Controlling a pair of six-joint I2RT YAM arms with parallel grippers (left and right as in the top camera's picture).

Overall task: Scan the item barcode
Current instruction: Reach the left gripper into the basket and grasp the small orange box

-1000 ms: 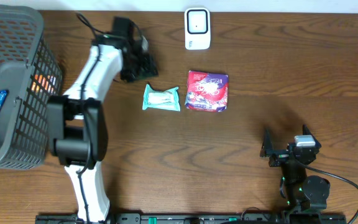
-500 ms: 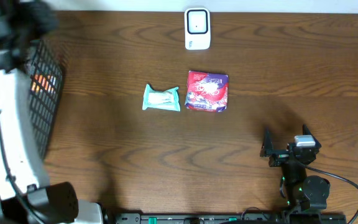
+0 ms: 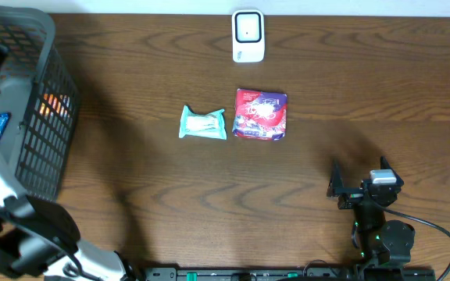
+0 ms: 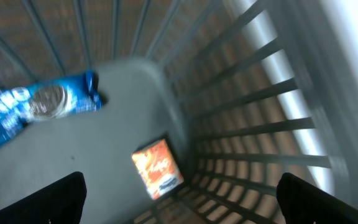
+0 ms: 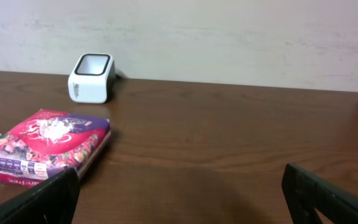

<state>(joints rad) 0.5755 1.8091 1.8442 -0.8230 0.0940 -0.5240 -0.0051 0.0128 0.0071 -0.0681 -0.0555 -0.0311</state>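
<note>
Fetching an item: the released left gripper [image 4: 182,202] hovers in the grey slatted basket [image 4: 117,112], probably needing descent onto its orange packet [image 4: 158,168]

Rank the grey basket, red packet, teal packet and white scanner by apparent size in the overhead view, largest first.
1. grey basket
2. red packet
3. teal packet and white scanner: these look about alike, so they are not ranked.
</note>
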